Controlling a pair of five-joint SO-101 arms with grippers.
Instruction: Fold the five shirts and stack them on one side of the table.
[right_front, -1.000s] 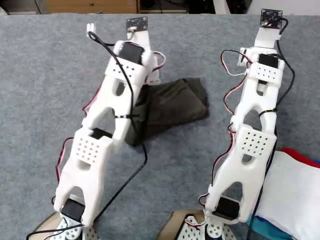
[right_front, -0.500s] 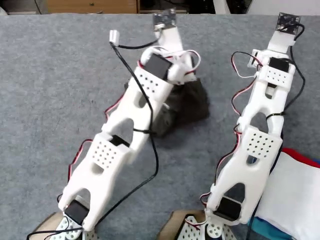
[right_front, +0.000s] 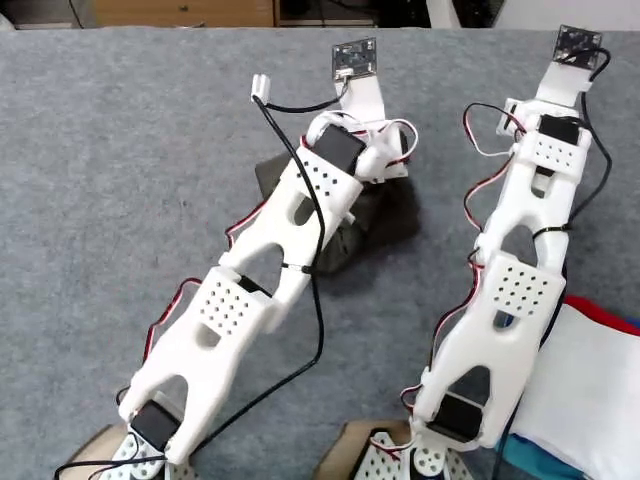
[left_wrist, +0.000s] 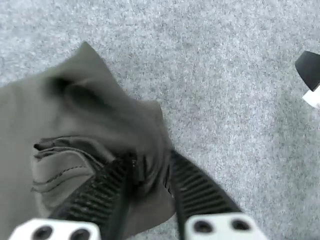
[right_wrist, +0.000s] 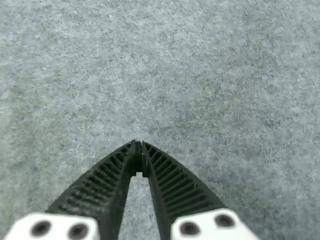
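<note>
Olive-green crumpled fabric shirt (left_wrist: 75, 115) is pinched in left jaws, a grip the white arm (right_front: 240, 310) hides from above, right jaws closed empty over grey bench (right_wrist: 200, 75).

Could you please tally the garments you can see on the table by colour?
Dark olive shirt: 1, clamped in the left gripper.
White shirt: 1, on top of the stack.
Red garment: 1, an edge showing under the white shirt.
Teal garment: 1, an edge showing under the white shirt.
Blue garment: 1, an edge showing by the red one.
Total: 5 in view.
</note>
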